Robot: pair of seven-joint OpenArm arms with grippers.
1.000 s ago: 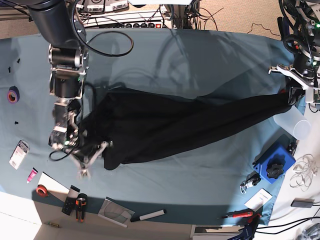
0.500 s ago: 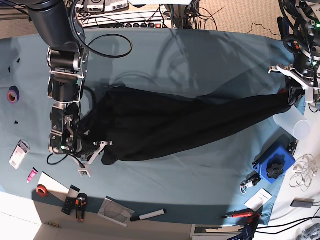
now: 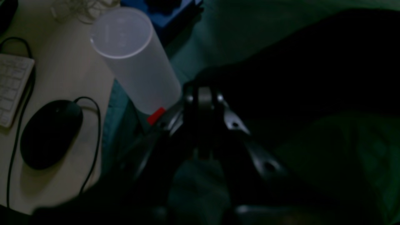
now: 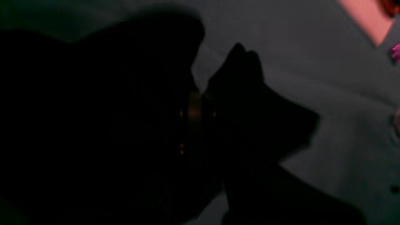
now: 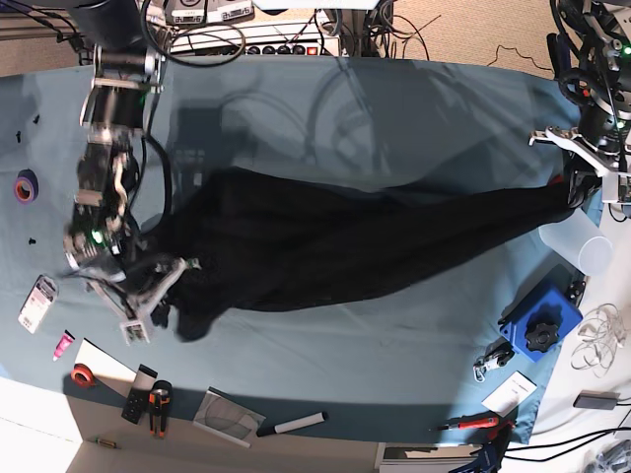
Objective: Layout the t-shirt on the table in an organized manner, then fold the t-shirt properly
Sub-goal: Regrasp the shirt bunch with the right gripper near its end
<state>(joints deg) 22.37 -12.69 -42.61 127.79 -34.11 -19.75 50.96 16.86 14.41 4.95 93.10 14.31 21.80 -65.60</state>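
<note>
Soft, limp shirt [image 5: 345,246], stretched sagging over table [image 5: 394,118]. Left claw [image 5: 577,192] clamped on one end; right claw [image 5: 163,296] closed on other. Best gripped at hem corners or shoulders, judging by drape.

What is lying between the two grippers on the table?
The black t-shirt spans from the right gripper to the left gripper, seen in the base view.

Black t-shirt [image 5: 325,246] stretched across teal table [image 5: 394,128]

A white cylinder [image 5: 580,246] and blue box [image 5: 540,321] crowd the table's [image 5: 394,108] edge.
</note>
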